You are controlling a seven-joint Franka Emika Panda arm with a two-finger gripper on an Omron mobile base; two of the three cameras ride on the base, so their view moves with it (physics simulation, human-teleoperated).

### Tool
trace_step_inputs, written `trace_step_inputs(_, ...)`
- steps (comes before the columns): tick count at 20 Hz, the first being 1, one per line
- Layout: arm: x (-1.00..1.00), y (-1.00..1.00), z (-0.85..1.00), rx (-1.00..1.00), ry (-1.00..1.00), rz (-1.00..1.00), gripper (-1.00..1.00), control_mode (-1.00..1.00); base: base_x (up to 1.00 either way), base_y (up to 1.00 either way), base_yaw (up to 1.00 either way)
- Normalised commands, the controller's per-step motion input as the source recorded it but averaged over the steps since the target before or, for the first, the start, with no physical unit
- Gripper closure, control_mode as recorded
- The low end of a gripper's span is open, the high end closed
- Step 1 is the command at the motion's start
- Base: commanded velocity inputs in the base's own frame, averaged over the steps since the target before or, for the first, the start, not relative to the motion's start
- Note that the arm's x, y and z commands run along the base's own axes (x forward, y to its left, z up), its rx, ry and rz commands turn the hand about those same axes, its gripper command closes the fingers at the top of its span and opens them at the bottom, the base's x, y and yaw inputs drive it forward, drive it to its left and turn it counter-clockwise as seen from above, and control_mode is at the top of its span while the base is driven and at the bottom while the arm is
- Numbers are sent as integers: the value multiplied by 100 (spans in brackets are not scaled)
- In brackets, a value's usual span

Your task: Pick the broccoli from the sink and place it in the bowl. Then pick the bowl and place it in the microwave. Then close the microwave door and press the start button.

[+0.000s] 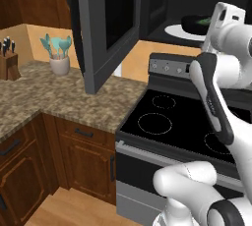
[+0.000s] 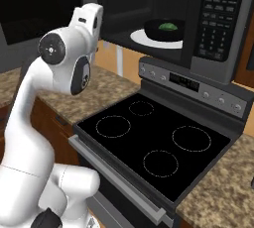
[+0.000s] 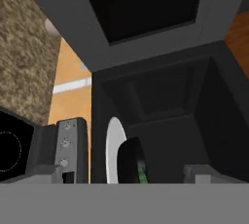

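Broccoli sits bright green inside the black bowl, which rests on the white turntable plate within the microwave mounted above the stove — the loading part of the job looks finished. What remains, by the look of things, is shutting the microwave door, which stands swung wide to the left over the granite counter, and then pressing start on the keypad at the microwave's right side. The robot's arm is raised beside the opening, its hand near the cavity; the hand view looks into the dark interior with the bowl and plate seen edge-on. Whether the gripper's jaws are parted or closed cannot be told, since the fingertips are hidden in these pictures, though nothing appears to be held. To close the door well, the hand should probably draw clear of the cavity, swing out around the door's free edge and push on its outer face near that edge — not near the hinge — following the arc until it latches, and keeping clear of the utensil holder and knife block on the counter beyond.
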Motion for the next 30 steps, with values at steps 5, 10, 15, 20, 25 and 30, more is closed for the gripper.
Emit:
trace_step_inputs(5,-100,46,13,0,14,0,-100,-100,0,0,0)
trace_step_inputs(10,-100,60,-14,0,-8,0,-100,-100,0,0,0)
trace_step_inputs(15,-84,67,-60,0,-4,0,-100,-100,0,0,0)
trace_step_inputs(20,-69,61,-62,0,-11,0,-100,-100,0,0,0)
trace_step_inputs(25,-56,91,-33,0,-14,-1,-100,-100,0,0,0)
trace_step_inputs(30,-22,93,-37,0,-8,-4,-100,-100,0,0,0)
